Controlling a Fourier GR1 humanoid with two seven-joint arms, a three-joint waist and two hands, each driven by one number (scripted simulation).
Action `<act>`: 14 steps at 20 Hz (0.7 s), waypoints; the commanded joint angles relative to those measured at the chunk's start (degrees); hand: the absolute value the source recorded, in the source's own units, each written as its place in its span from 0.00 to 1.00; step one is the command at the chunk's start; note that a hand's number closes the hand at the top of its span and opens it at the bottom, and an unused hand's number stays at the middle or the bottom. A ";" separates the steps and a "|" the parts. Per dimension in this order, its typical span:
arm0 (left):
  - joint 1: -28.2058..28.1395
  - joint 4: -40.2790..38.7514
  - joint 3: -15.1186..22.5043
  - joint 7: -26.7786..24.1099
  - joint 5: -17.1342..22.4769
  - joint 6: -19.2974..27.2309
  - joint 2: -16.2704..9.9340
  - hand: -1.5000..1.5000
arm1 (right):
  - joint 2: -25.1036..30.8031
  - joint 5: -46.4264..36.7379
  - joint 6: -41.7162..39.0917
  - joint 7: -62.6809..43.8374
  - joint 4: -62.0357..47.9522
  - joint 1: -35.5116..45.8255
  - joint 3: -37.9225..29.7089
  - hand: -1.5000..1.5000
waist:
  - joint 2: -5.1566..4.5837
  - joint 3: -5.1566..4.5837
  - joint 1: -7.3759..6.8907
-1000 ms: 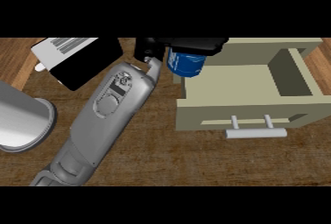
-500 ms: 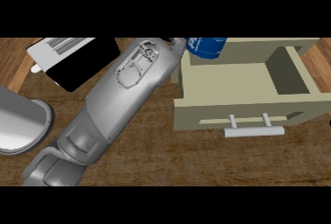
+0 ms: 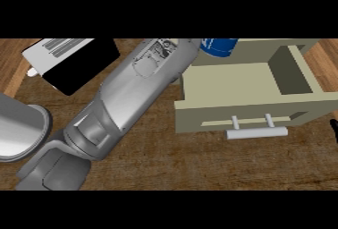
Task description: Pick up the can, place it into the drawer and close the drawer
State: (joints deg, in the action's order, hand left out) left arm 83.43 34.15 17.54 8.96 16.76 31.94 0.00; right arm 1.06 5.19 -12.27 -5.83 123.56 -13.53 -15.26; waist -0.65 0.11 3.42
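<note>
A brown wood-grain counter top (image 3: 198, 165) fills the head view, and across it a long grey left forearm (image 3: 125, 103) runs diagonally from the lower left edge up to the top of the view, where its wrist (image 3: 162, 47) meets the upper border. The hand beyond that wrist lies out of view, so whether its fingers are apart, together or clamped on anything cannot be told. To the right of the forearm stands an open beige drawer (image 3: 198, 114), its box-shaped cavity facing up and its pale grey bar handle (image 3: 257, 132) projecting from the front panel toward the lower edge. A round grey metal vessel (image 3: 16, 129) sits at the left edge, partly cut off. Above it, just left of the forearm, lies a flat black-and-white box (image 3: 69, 62) with dark stripes on its white part. The blue cylindrical can (image 3: 219, 45) shows only in part at the top edge, over the drawer's rear left corner and just right of the wrist; contact between can and hand is not visible. At the far right edge, a small sliver of the black right hand (image 3: 335, 129) shows beside the drawer front, too little to tell how its fingers stand.
</note>
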 commanded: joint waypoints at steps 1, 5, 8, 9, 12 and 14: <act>3.12 -3.72 3.11 -0.21 4.17 1.59 0.00 1.00 | 0.06 -1.40 0.78 -0.26 -1.72 3.29 1.24 0.00 | -0.19 0.02 0.48; 2.68 -6.51 5.31 -2.36 6.37 2.92 0.00 1.00 | 1.91 -0.16 -0.26 0.45 -5.17 4.53 -0.86 0.00 | -0.47 0.07 1.28; 1.34 -8.48 5.98 -5.80 7.06 0.04 0.00 1.00 | -0.12 -3.25 1.28 0.23 -3.42 4.47 2.02 0.00 | -0.50 0.02 0.85; 2.66 -10.76 5.37 -6.53 6.71 0.77 0.00 1.00 | -0.48 -1.59 0.82 -0.43 -1.35 2.87 1.77 0.00 | -0.59 0.03 1.54; 2.08 -8.48 9.65 -5.40 8.99 4.78 0.00 1.00 | 1.39 -1.71 2.06 -2.95 -3.48 7.50 0.67 0.00 | -0.55 0.05 1.97; -0.93 -8.42 11.55 -8.16 8.79 3.88 0.00 1.00 | 1.96 -1.16 0.87 -0.94 -3.52 4.66 -1.03 0.00 | -0.30 0.03 1.42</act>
State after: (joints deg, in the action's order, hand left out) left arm 83.89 25.67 25.74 2.14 24.36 34.82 0.00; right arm 2.17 4.12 -11.24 -7.02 120.78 -8.64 -15.14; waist -1.10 0.13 4.86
